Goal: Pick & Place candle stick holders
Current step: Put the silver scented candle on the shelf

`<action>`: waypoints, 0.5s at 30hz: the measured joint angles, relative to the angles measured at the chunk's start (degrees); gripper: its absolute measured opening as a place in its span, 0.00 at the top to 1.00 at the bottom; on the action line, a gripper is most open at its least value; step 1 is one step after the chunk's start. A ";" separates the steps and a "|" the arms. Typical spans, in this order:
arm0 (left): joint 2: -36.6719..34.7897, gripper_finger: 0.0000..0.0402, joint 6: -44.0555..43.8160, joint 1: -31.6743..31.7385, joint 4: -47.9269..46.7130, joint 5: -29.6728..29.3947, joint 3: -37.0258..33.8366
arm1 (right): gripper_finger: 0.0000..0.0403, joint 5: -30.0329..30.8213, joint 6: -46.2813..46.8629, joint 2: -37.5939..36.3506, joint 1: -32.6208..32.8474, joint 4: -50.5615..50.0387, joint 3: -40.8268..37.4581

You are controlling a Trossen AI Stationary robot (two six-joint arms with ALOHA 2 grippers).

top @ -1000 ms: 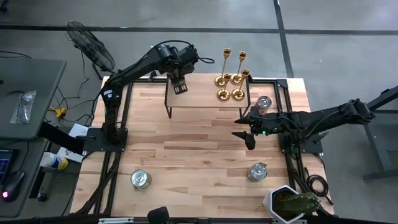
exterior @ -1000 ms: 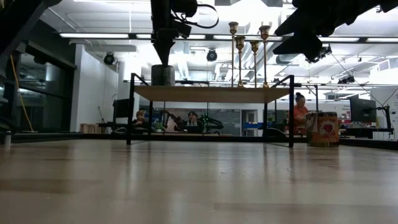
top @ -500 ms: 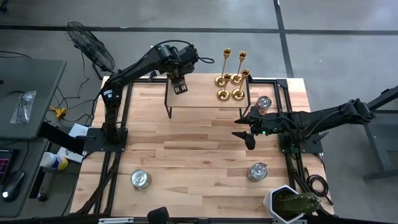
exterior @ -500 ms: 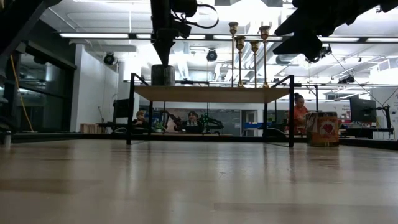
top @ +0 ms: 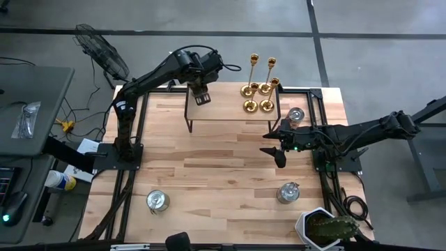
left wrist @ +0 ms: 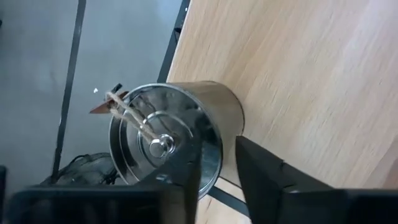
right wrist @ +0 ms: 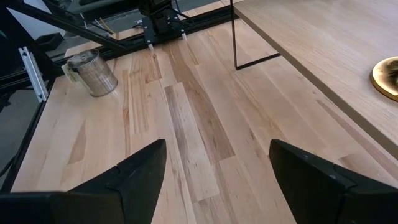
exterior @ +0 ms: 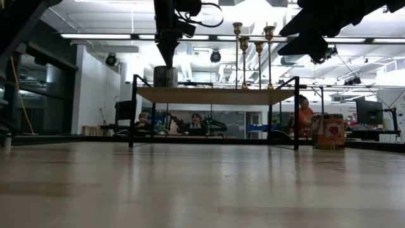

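Note:
Several gold candle stick holders (top: pixel 258 96) stand on their round bases at the far right end of the raised wooden shelf (top: pixel 230 104); in the low view the holders (exterior: pixel 253 56) rise upright from the shelf (exterior: pixel 215 95). A silver lidded jar (left wrist: pixel 165 140) stands on the shelf's far left corner. My left gripper (left wrist: pixel 216 155) hangs over the jar (exterior: pixel 166 76), pointing steeply down, its fingers slightly apart with the jar's near rim between them. My right gripper (top: pixel 273 145) waits open above the table at the right, off the shelf. My left gripper has one finger (left wrist: pixel 183 186) over the jar's lid edge and the other (left wrist: pixel 267 177) outside the jar's wall (left wrist: pixel 219 163), coming from above. A narrow gap shows beside the outer finger. Whether the inner finger touches the jar I cannot tell. The jar stands upright on the shelf.
Three more silver jars (top: pixel 296 115) stand on the table: near left (top: pixel 157 201), near right (top: pixel 288 192) and right of the shelf. A potted plant (top: pixel 324 226) sits at the near right corner. Bare wood (right wrist: pixel 186 124) lies below my right gripper (right wrist: pixel 217 152).

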 joint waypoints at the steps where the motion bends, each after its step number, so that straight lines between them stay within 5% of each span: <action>1: -0.08 0.73 -0.17 -0.07 0.32 -0.12 0.00 | 0.31 0.00 -0.01 0.01 -0.01 0.00 0.00; 8: -1.13 0.52 -0.57 -1.48 0.66 -6.44 0.02 | 0.31 0.00 -0.01 -0.01 0.00 0.00 0.00; 15: -4.74 0.47 -1.78 -2.45 0.72 -7.67 0.00 | 0.31 0.00 -0.01 0.00 0.00 0.00 0.00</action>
